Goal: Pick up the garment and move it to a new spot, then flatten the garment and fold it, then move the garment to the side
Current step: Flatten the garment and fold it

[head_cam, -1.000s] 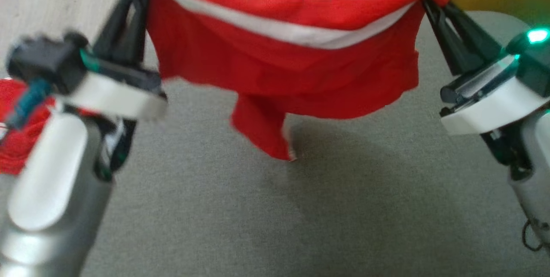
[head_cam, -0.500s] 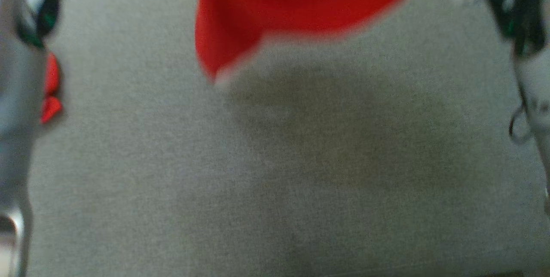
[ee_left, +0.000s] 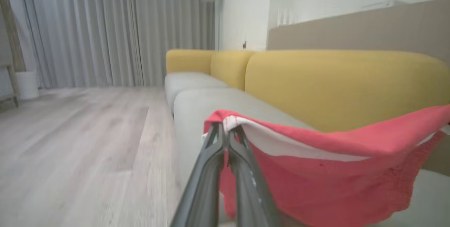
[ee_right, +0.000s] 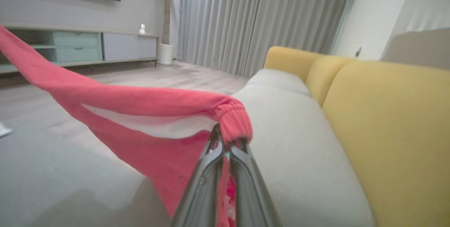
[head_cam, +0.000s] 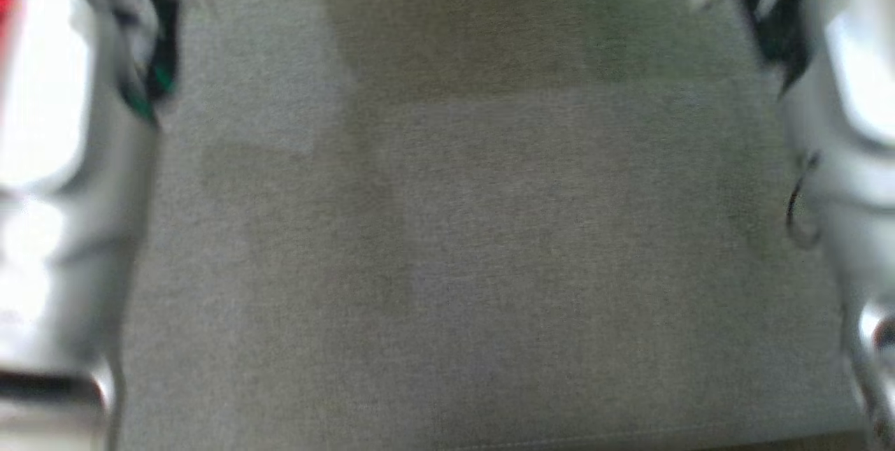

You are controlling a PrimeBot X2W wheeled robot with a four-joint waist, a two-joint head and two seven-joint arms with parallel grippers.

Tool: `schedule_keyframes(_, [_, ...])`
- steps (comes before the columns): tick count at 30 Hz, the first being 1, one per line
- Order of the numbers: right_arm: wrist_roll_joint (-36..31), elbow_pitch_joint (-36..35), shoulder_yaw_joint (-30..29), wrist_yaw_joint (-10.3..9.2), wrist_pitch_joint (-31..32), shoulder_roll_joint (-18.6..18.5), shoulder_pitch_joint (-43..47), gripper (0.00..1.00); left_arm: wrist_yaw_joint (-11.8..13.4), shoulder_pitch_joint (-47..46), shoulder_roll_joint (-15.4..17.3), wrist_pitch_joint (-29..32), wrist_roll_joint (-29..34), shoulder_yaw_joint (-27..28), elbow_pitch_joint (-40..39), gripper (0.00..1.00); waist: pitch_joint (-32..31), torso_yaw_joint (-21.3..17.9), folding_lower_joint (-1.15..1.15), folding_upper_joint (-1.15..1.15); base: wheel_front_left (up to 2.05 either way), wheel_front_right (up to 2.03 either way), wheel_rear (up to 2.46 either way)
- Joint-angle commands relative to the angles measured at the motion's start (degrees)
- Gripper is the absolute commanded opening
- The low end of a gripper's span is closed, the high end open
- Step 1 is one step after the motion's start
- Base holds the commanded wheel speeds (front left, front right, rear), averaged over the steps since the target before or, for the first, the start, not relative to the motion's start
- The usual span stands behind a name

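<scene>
Pinches the red garment tight at one end with the left hand, at the other with the right hand, stretching it over the grey sofa seat.

The sofa's grey seat runs long and flat, plain woven cloth with soft shadows lying across it toward the back. Yellow backs rise along its far side, and further down a seam splits the seat into separate cushions. The sofa stands on a pale wood floor.
</scene>
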Motion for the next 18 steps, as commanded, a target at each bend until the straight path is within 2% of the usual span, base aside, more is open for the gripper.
schedule_keyframes(1, [0.64,-0.59,0.94,-0.04,-1.54,1.20,3.27,0.00,-0.42,2.92,1.77,-1.43,-0.75,0.92,-1.46,0.00,0.40,0.77,-0.02,0.00,0.00,0.00,0.00])
schedule_keyframes(9, [3.29,-0.84,1.48,-0.04,-5.16,1.59,16.57,0.00,0.08,22.38,0.83,-7.35,-4.42,1.31,-3.76,0.00,-2.23,1.43,-0.02,0.00,0.00,0.00,0.00])
schedule_keyframes(18, [6.96,-11.87,-1.26,-0.04,-5.68,1.98,34.04,0.00,1.37,38.79,0.56,-9.53,-4.81,-0.43,-13.83,0.00,-9.38,3.13,-0.02,0.00,0.00,0.00,0.00])
